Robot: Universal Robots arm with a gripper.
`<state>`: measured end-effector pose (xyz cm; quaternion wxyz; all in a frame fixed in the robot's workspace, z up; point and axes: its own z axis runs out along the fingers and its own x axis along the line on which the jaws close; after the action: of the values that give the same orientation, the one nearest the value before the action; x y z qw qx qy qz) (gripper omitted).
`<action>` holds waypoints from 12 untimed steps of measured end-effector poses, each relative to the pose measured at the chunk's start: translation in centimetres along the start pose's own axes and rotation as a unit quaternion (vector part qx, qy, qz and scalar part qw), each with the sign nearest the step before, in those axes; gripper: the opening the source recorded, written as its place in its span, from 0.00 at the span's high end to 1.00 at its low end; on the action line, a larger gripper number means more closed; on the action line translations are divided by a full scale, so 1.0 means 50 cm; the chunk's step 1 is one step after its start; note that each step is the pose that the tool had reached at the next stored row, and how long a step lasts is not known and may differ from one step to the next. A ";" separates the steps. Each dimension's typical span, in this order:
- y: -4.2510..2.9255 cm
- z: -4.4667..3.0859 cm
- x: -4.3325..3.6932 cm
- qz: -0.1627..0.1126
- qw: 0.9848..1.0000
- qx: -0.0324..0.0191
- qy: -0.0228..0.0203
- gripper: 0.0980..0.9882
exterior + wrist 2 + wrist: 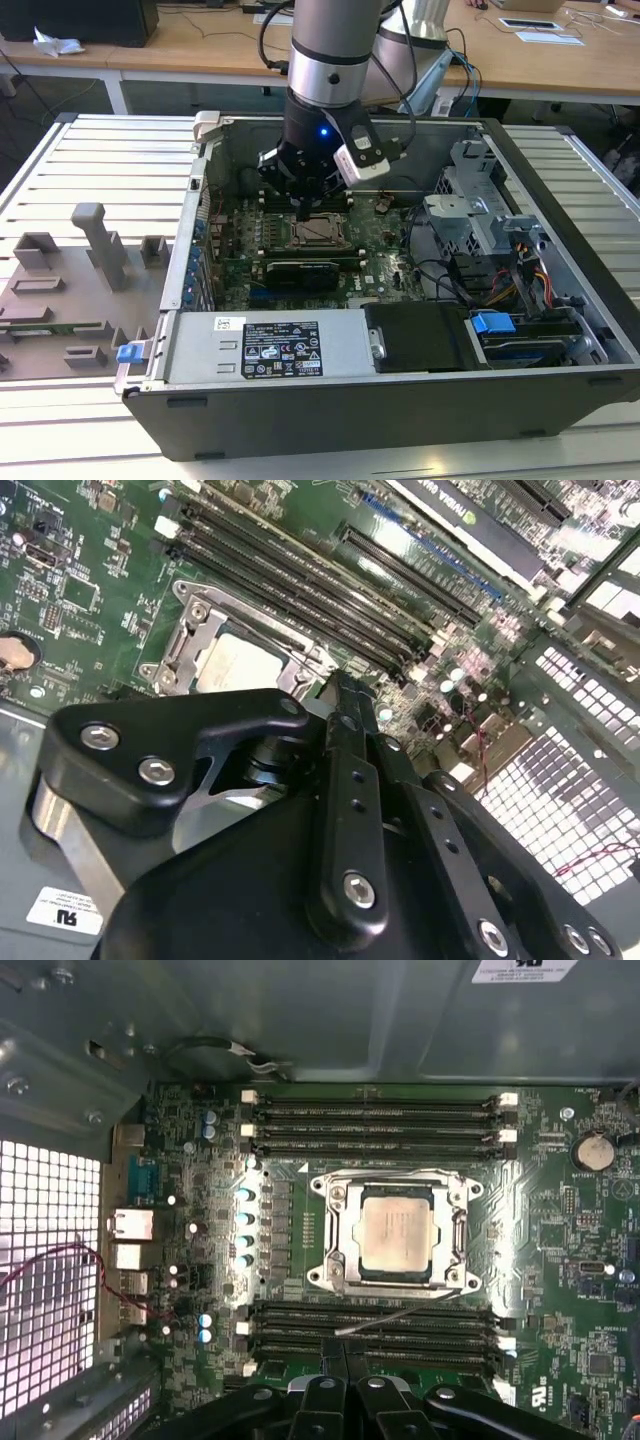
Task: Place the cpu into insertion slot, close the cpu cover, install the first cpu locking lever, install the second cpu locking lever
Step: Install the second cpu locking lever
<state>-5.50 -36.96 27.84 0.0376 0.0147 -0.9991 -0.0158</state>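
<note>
The cpu [397,1233] lies flat in the insertion slot [322,1278], its pale metal top showing through the window of the cpu cover [395,1180], which lies down over it. A thin metal locking lever [390,1316] sticks out slanted across the black memory slots beside the socket. My gripper [346,1346] is shut with nothing between its fingers, its tips right at the lever's free end. In the exterior view the gripper [305,208] hangs just behind the cpu [318,232]. The second wrist view shows the cpu [238,665] beyond my gripper [345,687].
Long black memory slots [375,1110] flank the socket on both sides. The open computer case [190,300] walls surround the green board [380,262]. A power supply [280,345], a drive cage [480,215] and cables [450,275] fill the exterior view's right and front. A grey fixture plate [60,290] lies at its left.
</note>
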 end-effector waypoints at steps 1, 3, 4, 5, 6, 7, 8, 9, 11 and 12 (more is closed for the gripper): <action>-0.001 0.000 0.000 0.000 1.000 0.000 0.000 0.99; -0.001 0.000 -0.009 0.000 1.000 0.000 0.000 0.99; -0.002 -0.001 -0.014 0.000 1.000 0.000 0.000 0.99; -0.002 -0.001 -0.017 0.000 1.000 0.000 0.001 0.99; -0.003 0.000 -0.018 0.000 1.000 0.000 0.001 0.99; -0.005 0.001 -0.018 0.000 1.000 -0.001 0.001 0.99; -0.007 0.004 -0.018 0.000 1.000 -0.003 0.001 0.99; -0.009 0.005 -0.018 0.000 1.000 -0.004 0.001 0.99; -0.012 0.010 -0.018 -0.001 1.000 -0.008 0.000 0.99; -0.012 0.014 -0.019 -0.001 1.000 -0.009 0.001 0.99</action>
<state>-4.61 -37.51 27.07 0.0383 0.0149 -0.9988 -0.0253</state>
